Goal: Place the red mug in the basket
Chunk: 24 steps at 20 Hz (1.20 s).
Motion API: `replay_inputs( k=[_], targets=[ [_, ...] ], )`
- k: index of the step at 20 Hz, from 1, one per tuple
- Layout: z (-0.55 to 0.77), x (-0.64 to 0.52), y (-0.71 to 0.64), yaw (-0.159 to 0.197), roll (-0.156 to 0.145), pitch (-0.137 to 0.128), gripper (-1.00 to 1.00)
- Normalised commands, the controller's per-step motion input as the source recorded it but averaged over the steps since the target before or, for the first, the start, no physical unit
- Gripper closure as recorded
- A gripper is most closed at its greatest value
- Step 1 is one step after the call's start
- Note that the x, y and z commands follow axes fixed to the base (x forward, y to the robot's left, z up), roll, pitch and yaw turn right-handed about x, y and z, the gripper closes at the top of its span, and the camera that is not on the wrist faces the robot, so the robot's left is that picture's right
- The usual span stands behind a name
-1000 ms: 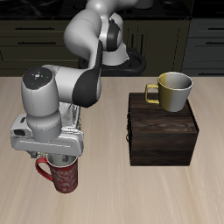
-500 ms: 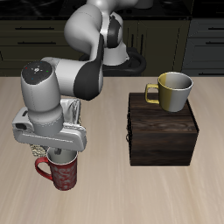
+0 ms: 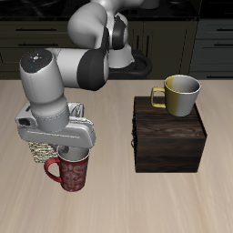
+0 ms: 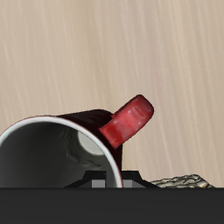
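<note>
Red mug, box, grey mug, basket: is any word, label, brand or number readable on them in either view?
None.
red mug: only a faint pale speckled pattern, no letters.
wooden box: plain wood, a small dark fitting on one side, no text.
grey mug: blank.
basket: bare weave, mostly hidden by the arm.

glossy red mug (image 3: 73, 173), woven basket (image 3: 41, 147)

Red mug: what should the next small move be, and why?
Probably carry it a little farther back over the basket. The red mug hangs from the gripper, apparently lifted, but sits nearer the table's front edge than the basket, which is mostly hidden behind the arm.
</note>
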Motion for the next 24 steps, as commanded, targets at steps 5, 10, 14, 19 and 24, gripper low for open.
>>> replay_inputs(
  k=[5, 10, 14, 19, 24],
  targets=[
    [0.36, -0.09, 0.17, 0.066, -0.017, -0.044, 1.00],
    [0.48, -0.10, 0.06, 0.058, -0.015, -0.062, 1.00],
    [0.60, -0.21, 0.01, 0.043, -0.021, -0.072, 1.00],
    [0.46, -0.24, -0.01, 0.012, -0.015, -0.055, 1.00],
    [0.33, -0.22, 0.01, 0.020, -0.011, -0.058, 1.00]
  ],
)
